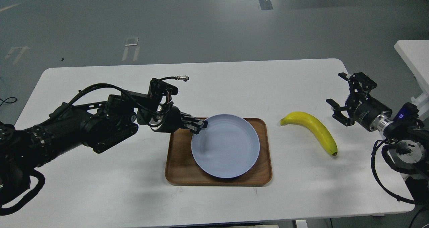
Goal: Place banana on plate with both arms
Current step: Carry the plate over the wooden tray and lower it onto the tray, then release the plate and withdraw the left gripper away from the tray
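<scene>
The yellow banana (pixel 313 129) lies flat on the white table, right of the tray, with its dark tip toward the front. The pale-blue plate (pixel 228 147) rests on the brown wooden tray (pixel 181 169). My left gripper (pixel 201 125) is at the plate's upper-left rim, its fingers closed together on the rim. My right gripper (pixel 338 93) is open and empty. It hovers above the table a little right of the banana, its jaws facing left toward the fruit.
The white table (pixel 100 194) carries only the tray, plate and banana. Another white surface (pixel 414 54) stands at the far right, close behind my right arm. Grey floor lies beyond the table's far edge.
</scene>
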Controlling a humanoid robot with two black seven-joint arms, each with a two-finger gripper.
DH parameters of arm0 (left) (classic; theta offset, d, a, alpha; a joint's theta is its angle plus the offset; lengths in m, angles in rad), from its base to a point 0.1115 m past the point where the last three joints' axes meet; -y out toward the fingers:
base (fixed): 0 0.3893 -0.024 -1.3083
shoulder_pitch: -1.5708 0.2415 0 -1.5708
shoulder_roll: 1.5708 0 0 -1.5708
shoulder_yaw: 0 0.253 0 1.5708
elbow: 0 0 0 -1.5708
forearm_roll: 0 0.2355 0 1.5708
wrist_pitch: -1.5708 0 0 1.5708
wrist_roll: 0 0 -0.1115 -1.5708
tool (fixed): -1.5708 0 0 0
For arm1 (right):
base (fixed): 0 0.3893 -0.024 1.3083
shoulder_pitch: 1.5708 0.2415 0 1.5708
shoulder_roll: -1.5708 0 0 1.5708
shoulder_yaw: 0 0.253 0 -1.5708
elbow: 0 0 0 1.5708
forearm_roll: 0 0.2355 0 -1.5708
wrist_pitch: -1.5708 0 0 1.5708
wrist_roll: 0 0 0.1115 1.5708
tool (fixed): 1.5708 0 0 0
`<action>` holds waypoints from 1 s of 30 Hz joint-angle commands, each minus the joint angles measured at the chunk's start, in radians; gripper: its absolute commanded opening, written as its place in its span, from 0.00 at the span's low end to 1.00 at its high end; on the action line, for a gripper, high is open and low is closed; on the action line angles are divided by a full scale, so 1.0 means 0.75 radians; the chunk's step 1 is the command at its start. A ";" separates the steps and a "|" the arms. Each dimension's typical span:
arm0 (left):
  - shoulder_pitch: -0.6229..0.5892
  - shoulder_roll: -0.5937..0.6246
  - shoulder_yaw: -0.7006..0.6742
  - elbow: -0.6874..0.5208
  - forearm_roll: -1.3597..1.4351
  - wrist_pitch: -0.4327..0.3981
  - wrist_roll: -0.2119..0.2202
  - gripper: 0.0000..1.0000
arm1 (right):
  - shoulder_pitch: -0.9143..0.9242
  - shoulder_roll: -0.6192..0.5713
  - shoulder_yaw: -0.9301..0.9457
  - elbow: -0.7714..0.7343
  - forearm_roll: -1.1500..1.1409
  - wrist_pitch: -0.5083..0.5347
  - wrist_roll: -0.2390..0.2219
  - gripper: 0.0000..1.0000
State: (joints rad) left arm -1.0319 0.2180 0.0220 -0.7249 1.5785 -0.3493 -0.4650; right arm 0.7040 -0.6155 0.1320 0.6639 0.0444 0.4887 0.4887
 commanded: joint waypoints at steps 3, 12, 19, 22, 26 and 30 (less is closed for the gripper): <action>0.006 -0.017 0.007 0.013 0.000 -0.003 0.002 0.00 | -0.002 0.000 0.000 0.000 0.000 0.000 0.000 1.00; 0.010 -0.045 0.010 0.026 -0.021 -0.003 0.035 0.55 | -0.008 -0.002 0.000 0.000 0.000 0.000 0.000 1.00; 0.010 -0.025 0.001 0.024 -0.076 0.004 0.033 0.97 | -0.012 -0.002 0.000 0.000 0.000 0.000 0.000 1.00; 0.003 -0.013 -0.015 0.024 -0.227 0.012 0.031 0.98 | -0.012 -0.004 0.000 0.000 0.000 0.000 0.000 1.00; -0.011 0.083 -0.035 0.013 -0.765 0.059 0.015 0.98 | -0.006 -0.006 0.000 0.000 0.000 0.000 0.000 1.00; -0.011 0.173 -0.072 0.005 -1.175 0.067 -0.030 0.98 | 0.000 -0.006 0.000 0.000 0.000 0.000 0.000 1.00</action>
State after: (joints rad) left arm -1.0395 0.2963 -0.0122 -0.7159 0.9217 -0.3009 -0.4585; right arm 0.7003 -0.6200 0.1319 0.6643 0.0444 0.4887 0.4887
